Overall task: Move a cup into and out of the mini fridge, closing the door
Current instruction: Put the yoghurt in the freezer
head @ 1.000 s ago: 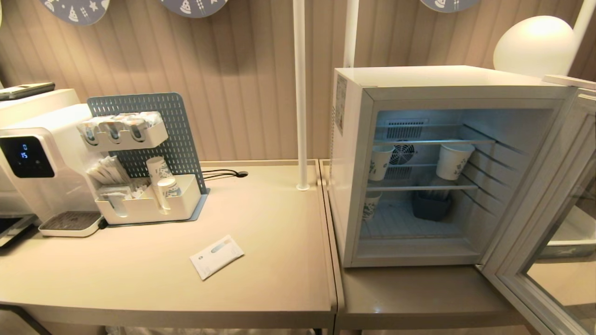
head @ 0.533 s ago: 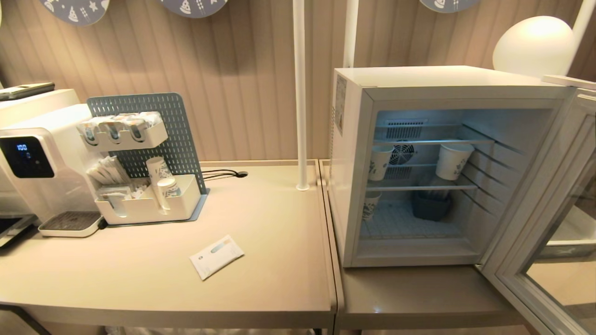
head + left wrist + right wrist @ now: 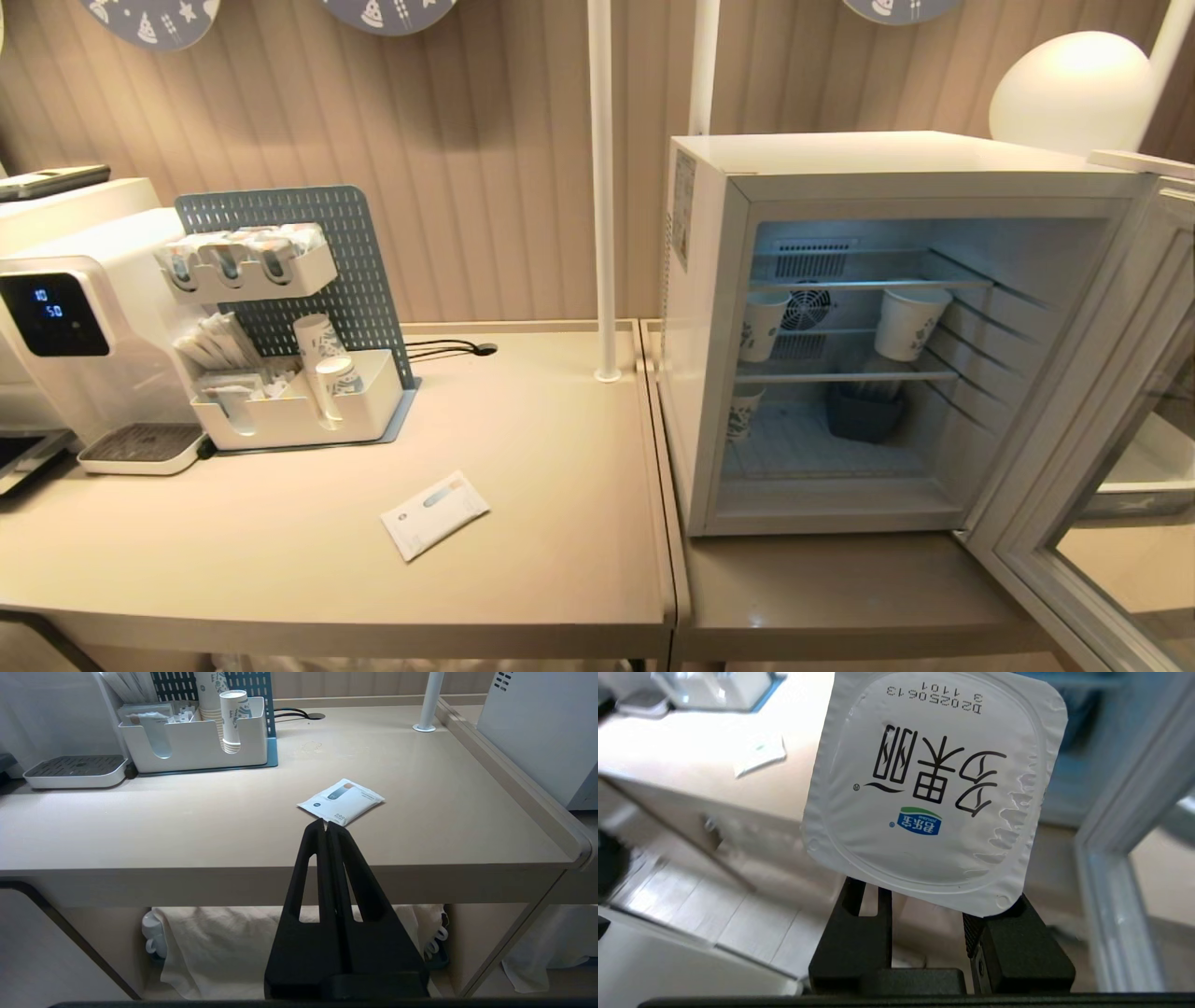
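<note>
R tool (image 3: 927, 905) grips cup (image 3: 934, 788) — fridge door (image 3: 1083, 420) open (L tool (image 3: 326, 823) closed).

Cup (image 3: 936, 788) lid: white foil, black lettering, blue-green logo. Fridge (image 3: 709, 308) white; paper cups (image 3: 910, 322) inside white, blue-patterned. Pegboard (image 3: 359, 271) grey-blue.

Door (image 3: 1074, 448) is swung wide right, so the mini fridge (image 3: 709, 373) mouth is open. Paper cups (image 3: 910, 322) crowd the middle shelf, a dark bin (image 3: 864, 411) sits low; bottom-front floor is free.
</note>
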{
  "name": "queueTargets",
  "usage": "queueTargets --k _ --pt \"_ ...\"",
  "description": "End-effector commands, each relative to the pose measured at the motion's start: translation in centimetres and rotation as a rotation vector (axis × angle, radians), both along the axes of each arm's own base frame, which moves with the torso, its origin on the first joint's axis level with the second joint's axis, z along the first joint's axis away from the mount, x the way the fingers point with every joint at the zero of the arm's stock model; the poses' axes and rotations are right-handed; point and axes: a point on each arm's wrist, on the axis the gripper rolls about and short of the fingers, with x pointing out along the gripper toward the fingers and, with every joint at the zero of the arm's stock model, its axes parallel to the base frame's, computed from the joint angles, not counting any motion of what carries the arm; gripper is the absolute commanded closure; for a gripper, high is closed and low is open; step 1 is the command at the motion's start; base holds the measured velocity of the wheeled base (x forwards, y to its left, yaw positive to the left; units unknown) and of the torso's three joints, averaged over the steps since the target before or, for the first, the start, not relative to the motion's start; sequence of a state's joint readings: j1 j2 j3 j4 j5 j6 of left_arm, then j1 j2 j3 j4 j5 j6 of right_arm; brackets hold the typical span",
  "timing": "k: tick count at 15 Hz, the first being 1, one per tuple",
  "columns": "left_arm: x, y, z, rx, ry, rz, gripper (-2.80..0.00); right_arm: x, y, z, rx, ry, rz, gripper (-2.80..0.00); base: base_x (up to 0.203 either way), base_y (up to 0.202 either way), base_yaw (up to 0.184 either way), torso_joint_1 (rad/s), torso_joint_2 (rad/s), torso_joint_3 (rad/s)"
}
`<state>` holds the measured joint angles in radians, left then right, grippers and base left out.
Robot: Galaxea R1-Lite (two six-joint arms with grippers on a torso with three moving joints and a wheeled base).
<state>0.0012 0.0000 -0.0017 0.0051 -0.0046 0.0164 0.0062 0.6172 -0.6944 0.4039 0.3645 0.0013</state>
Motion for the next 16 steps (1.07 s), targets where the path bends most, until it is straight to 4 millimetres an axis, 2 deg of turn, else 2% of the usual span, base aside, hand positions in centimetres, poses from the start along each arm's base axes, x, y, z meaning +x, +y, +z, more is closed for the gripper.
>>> queueTargets --k 1,4,10,16 --pt "0.0 0.0 0.0 -0.001 0.001 -0.001 0.0 3.5 0.1 -0.4 0.006 0.154 0.021 0.0 0.0 0.0 0.0 0.0 0.0 0.0" --pt "0.0 0.0 0.0 -0.001 0.001 -0.001 0.0 7.4 0.2 -1.4 0.02 0.309 0.06 0.0 0.0 0.0 0.0 0.0 0.0 0.0" --pt "0.0 0.0 0.0 -0.004 0.001 -0.001 0.0 17.1 0.6 -4.4 -0.023 0.516 0.076 0.0 0.0 0.0 0.0 0.0 0.0 0.0" --pt "0.0 0.0 0.0 -0.007 0.001 -0.001 0.0 24.6 2.2 -7.6 -0.135 0.546 0.071 0.0 0.0 0.0 0.0 0.0 0.0 0.0"
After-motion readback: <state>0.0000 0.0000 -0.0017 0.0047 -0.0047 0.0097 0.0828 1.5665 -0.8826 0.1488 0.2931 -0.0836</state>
